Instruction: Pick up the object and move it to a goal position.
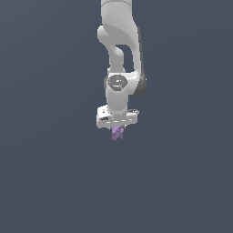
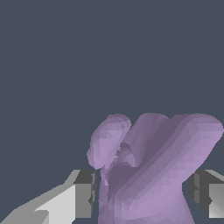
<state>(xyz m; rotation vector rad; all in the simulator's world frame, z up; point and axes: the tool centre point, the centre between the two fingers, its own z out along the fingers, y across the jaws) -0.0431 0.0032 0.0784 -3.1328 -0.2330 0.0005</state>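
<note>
Lilac and lumpy, the object (image 1: 118, 133) hangs at mid-frame in the exterior view directly beneath the white arm (image 1: 119, 68), pinched between the fingers (image 2: 83, 194) of the gripper (image 1: 117, 132), which is closed on it, its longer axis seemingly pointing downward.

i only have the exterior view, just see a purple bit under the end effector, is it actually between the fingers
Observer: Yes. In the wrist view the purple lump sits between both fingers.
Operator: are they touching it
Observer: One finger meets its side; at the other finger I cannot tell.
Operator: what shape is it
Observer: Lumpy, with a rounded lobe sticking out beside a bigger curved body.
</note>
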